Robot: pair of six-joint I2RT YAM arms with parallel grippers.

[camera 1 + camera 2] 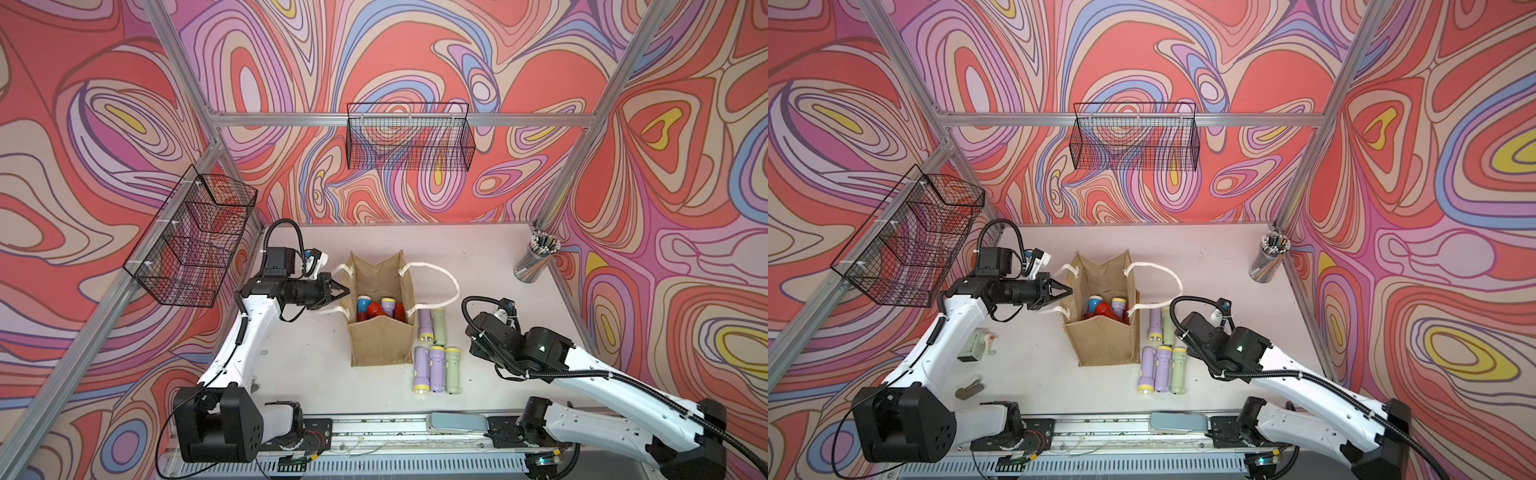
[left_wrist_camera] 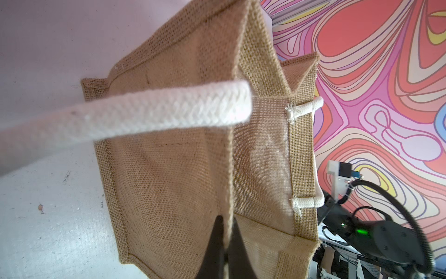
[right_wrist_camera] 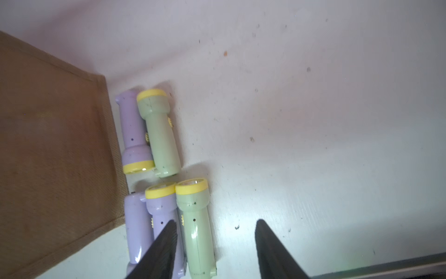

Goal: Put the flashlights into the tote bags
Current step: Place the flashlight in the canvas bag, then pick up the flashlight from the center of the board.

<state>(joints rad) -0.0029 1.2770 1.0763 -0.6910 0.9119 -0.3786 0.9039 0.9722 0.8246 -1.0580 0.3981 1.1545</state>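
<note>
A pale desk [image 1: 478,257] sits inside walls covered in swirling red, pink and lilac patterns. Two black wire baskets hang above it: a long one [image 1: 409,137] on the back wall and a divided one [image 1: 191,241] on the left wall. The wall pattern shows through the mesh of both.

Near the middle of the desk stands an open tan burlap tote bag [image 1: 380,340], its white rope handles [image 2: 156,108] flopped out to either side. Inside it several flashlights [image 1: 376,309] lie heaped together: red ones, one blue, and a lilac one with a yellow head.

Just beside the bag's right wall, five more flashlights lie on the desk in two groups. A lilac and pale green pair [image 1: 424,324] lies farther back. Two lilac and one green [image 1: 436,368] lie nearer the front, side by side and touching.

A clear cup [image 1: 536,257] packed with pencils stands at the far right corner.

The left gripper [image 1: 347,290] is pinched closed on the top edge of the bag's left wall. The right gripper [image 3: 216,222] hangs over the nearer group, jaws moderately apart, holding nothing.
</note>
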